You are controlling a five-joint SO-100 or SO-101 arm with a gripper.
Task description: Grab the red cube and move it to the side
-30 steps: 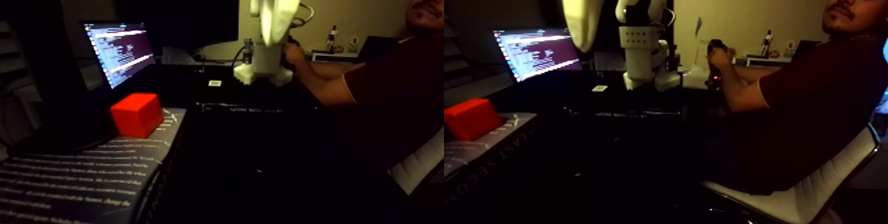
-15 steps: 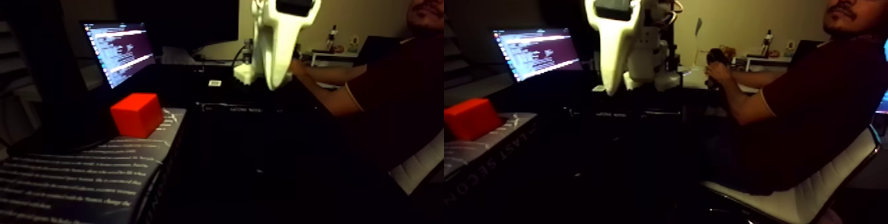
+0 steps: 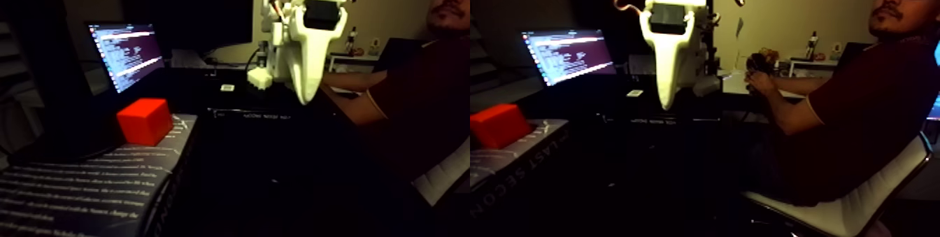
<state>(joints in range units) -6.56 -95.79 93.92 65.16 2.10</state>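
A wide picture holds two nearly matching views side by side in a dim room. The red cube sits on the far end of a dark printed book with pale lines of text, at the lower left of the left half. In the right half the same cube appears at that half's left edge, partly cut off, resting on the same book.

The white gripper hangs in the air, well apart from the cube, up and to the right of it. It points down and tapers to a narrow tip. Its fingers look pressed together with no gap visible, and nothing is between them. Orange wires loop near its top.

Behind the cube a laptop screen glows with lines of text, tilted back. A larger dark monitor stands behind that. A white robot base rests on the desk beyond the gripper.

On the right a person in a dark red shirt sits in a white chair, arm stretched toward the desk, hand on a small dark device.
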